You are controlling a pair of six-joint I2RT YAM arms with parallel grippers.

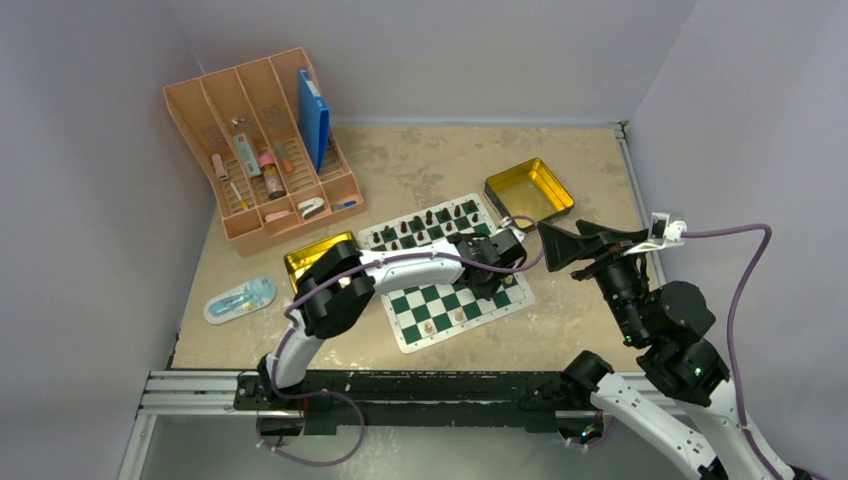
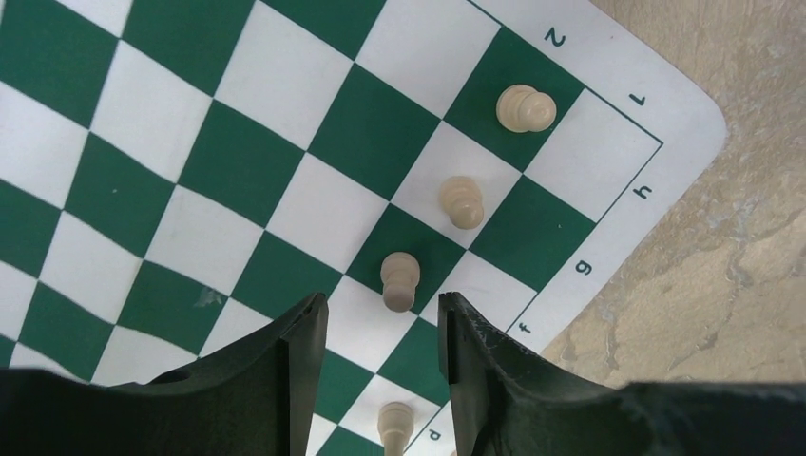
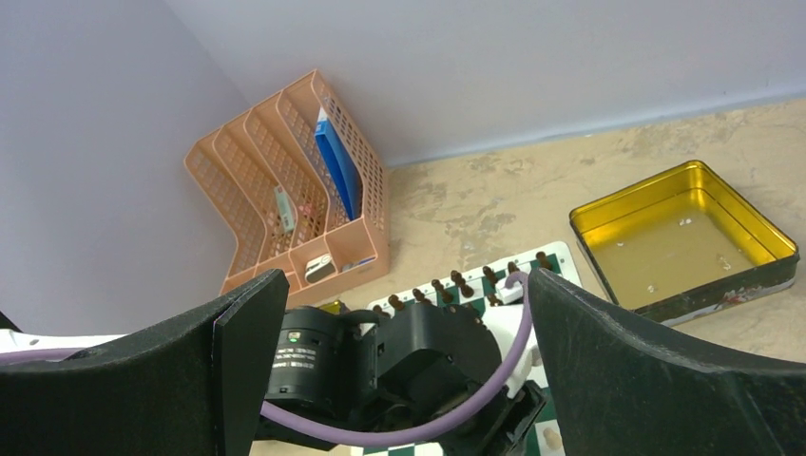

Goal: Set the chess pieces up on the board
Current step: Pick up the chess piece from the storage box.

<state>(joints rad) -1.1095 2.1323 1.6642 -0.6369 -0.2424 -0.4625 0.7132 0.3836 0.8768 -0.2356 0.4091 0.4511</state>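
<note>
**Tan pawns in a row along the board's lettered edge**

Tan, wooden-looking chess pieces (image 2: 461, 201) stand in a diagonal line on the board (image 2: 238, 161), one to a square on alternating green and white, one row in from the border printed with f, g and h. Each has a round head and a flared base. Three stand beyond the left gripper (image 2: 382, 302), and a fourth shows lower down between its fingers. The nearest pawn is just ahead of the tips, and nothing touches it. The jaws are spread, with a pawn on the board showing between them.

The board is a flat mat of dark green and white squares with a white border. It lies at an angle on the middle of the table (image 1: 560, 330), a beige surface mottled like stone. Dark brown chessmen (image 1: 435, 222) fill its far side.

One gold tin (image 1: 530, 188) sits just off the board's far right corner, and a second gold tin (image 1: 318, 255) sits at its left edge, partly behind the left arm. A salmon-pink slotted organiser (image 1: 265, 140) holding a blue folder (image 1: 312, 115) stands at the far left. A pale blue packet (image 1: 240, 297) lies near the left edge.

The right gripper (image 1: 590, 240) hangs above the table to the right of the board. Its jaws are wide apart and hold nothing. Pale lavender-grey walls (image 1: 450, 50) close in the table on three sides.
</note>
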